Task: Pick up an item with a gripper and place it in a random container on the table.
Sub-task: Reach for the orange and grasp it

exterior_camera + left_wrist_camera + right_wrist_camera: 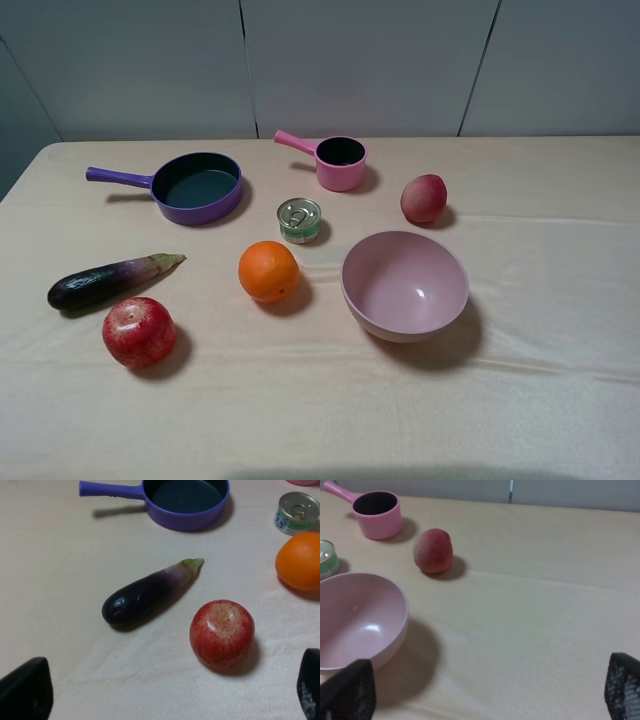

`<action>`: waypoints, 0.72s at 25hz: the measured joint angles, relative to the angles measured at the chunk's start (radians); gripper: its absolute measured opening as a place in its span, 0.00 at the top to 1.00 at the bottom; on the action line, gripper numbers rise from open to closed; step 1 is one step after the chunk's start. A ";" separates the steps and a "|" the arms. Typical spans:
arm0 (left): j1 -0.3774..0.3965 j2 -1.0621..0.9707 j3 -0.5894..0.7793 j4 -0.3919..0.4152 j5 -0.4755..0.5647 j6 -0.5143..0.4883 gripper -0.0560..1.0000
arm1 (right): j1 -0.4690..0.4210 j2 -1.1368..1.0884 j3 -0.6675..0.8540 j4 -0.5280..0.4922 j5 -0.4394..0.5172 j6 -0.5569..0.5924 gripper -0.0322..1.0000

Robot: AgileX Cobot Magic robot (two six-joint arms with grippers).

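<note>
The orange (268, 271) lies on the beige table cloth (560, 400) near the middle; it also shows in the left wrist view (300, 560). The small pink saucepan cup (340, 163) stands at the back, handle pointing left, dark inside empty; it also shows in the right wrist view (377, 515). Neither gripper shows in the high view. My left gripper (167, 695) is open and empty, short of the red apple, with the orange farther off to one side. My right gripper (487, 690) is open and empty over bare cloth beside the pink bowl.
A purple frying pan (197, 186) is at the back left. A small tin can (299, 220) stands between the orange and the cup. A peach (424, 198) is at the back right, a large pink bowl (404, 285) right of the orange. An eggplant (110, 281) and a red apple (139, 331) lie front left.
</note>
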 joint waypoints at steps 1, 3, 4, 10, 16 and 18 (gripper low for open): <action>0.000 0.000 0.000 0.000 0.000 0.000 0.01 | 0.000 0.000 0.000 0.000 0.000 0.000 0.30; 0.000 0.000 0.000 0.000 0.000 0.000 0.01 | 0.000 0.000 0.000 0.000 0.000 0.000 0.30; 0.000 0.000 0.000 0.000 0.000 0.000 0.01 | 0.000 0.000 0.000 0.000 0.000 0.000 0.30; 0.000 0.000 0.000 0.000 0.000 0.000 0.01 | 0.000 0.000 0.000 0.000 0.000 0.000 0.30; 0.000 0.000 0.000 0.000 0.000 0.000 0.01 | 0.000 0.000 0.000 0.000 0.000 0.000 0.30; 0.000 0.000 0.000 0.000 0.000 0.000 0.01 | 0.000 0.000 0.000 0.000 0.000 0.000 0.30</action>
